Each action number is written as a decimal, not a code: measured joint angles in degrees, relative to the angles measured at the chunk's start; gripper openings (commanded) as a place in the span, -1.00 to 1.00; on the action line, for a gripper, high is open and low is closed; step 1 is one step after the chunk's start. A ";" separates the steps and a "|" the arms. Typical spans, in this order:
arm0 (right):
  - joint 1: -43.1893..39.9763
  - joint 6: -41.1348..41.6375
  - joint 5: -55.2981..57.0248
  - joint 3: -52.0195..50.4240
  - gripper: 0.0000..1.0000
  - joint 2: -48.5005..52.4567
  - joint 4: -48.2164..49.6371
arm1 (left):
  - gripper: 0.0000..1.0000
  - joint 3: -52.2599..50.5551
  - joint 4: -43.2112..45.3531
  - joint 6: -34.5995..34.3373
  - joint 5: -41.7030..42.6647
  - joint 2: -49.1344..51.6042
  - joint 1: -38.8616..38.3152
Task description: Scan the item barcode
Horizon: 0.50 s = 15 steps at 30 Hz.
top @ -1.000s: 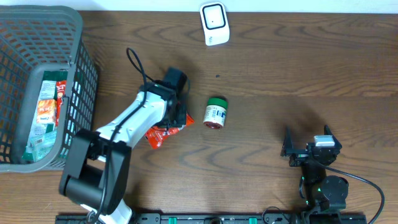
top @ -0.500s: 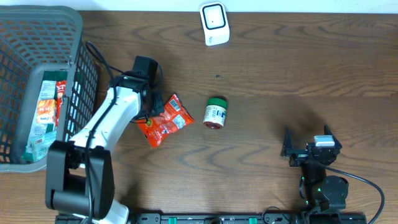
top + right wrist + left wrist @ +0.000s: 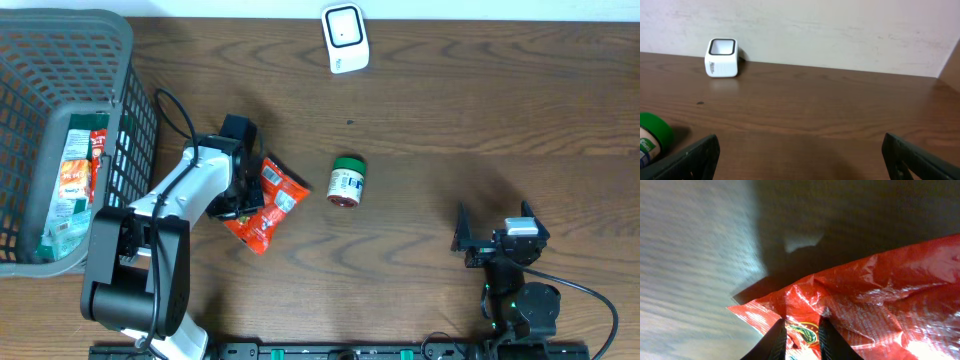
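Observation:
A crinkled red snack packet lies on the wooden table left of centre. My left gripper is at its left edge, part open over it. The left wrist view shows both dark fingers apart over the red foil, which casts a shadow on the wood beneath. The white barcode scanner stands at the far edge of the table and also shows in the right wrist view as a small white scanner box. My right gripper rests open at the near right, with nothing between its fingers.
A grey mesh basket holding more packets fills the far left. A small green-lidded jar lies on its side right of the red packet; the jar also shows at the right wrist view's left edge.
The left arm swung left off the packet, then came back onto its left edge and stayed part open. The packet has turned and shifted slightly. The right arm has not moved.

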 measured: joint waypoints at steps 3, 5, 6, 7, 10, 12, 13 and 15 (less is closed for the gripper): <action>0.00 0.00 0.00 0.00 0.99 0.00 0.00 | -0.31 0.04 -1.22 -0.22 2.47 -0.37 0.00; 0.00 0.00 0.00 0.00 0.99 0.00 0.00 | -0.30 0.42 -1.29 -0.17 4.07 -1.77 0.00; 0.00 0.00 0.00 0.02 0.98 0.00 0.02 | -0.31 0.72 -0.87 -0.17 4.46 -2.86 -0.02; 0.00 0.00 0.00 0.00 0.98 0.00 0.02 | -0.32 1.01 -0.17 -0.15 4.87 -4.31 -0.04; 0.00 0.00 0.00 0.00 0.98 0.00 0.02 | -0.42 2.01 1.09 -0.15 5.86 -9.14 -0.07; 0.00 0.02 0.00 0.00 0.98 0.00 0.02 | -0.43 2.49 1.16 -0.20 6.05 -11.34 -0.31; 0.00 0.00 0.00 0.00 0.98 0.00 0.02 | -0.45 2.62 1.18 -0.17 6.08 -12.00 -0.48; 0.00 0.02 0.00 0.00 0.99 0.00 0.00 | -0.53 2.60 1.84 -0.35 6.10 -12.17 -1.53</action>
